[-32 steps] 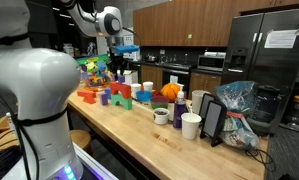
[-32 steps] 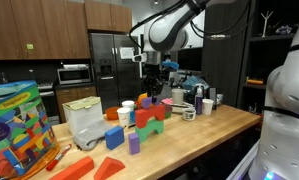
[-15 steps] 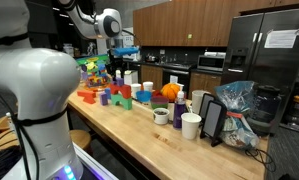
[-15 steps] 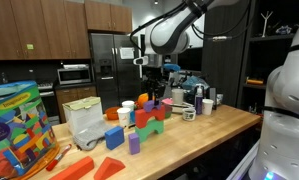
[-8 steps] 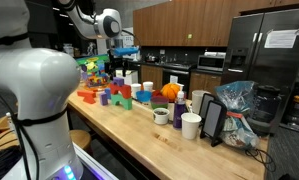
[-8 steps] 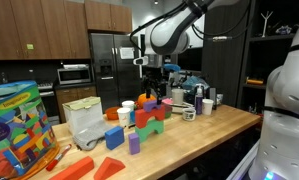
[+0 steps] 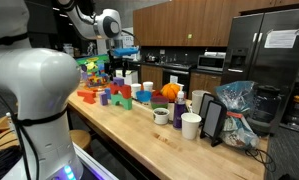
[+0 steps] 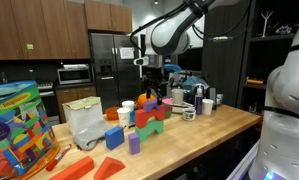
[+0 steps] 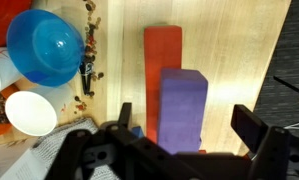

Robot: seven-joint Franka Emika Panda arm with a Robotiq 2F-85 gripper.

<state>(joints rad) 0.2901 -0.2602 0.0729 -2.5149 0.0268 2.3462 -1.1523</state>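
In the wrist view a purple block point(image 9: 183, 100) stands on top of a longer red block point(image 9: 161, 60) on the wooden counter point(image 9: 239, 50). My gripper point(image 9: 184, 125) hangs straight above them, open, one dark finger on each side of the purple block and neither touching it. Nothing is held. In both exterior views the gripper point(image 7: 122, 55) point(image 8: 154, 75) hovers above a cluster of coloured blocks point(image 7: 114, 95) point(image 8: 149, 118) on the counter.
A blue bowl point(image 9: 47, 48) and a white cup point(image 9: 31, 112) sit beside the blocks. Mugs point(image 7: 191, 125), a tablet on a stand point(image 7: 211, 120) and a plastic bag point(image 7: 234, 100) occupy one end of the counter. A colourful toy box point(image 8: 19, 125) and a white container point(image 8: 86, 122) stand at the other.
The gripper sits wider open than in the earliest frames. Over the last half second nothing visibly moves.
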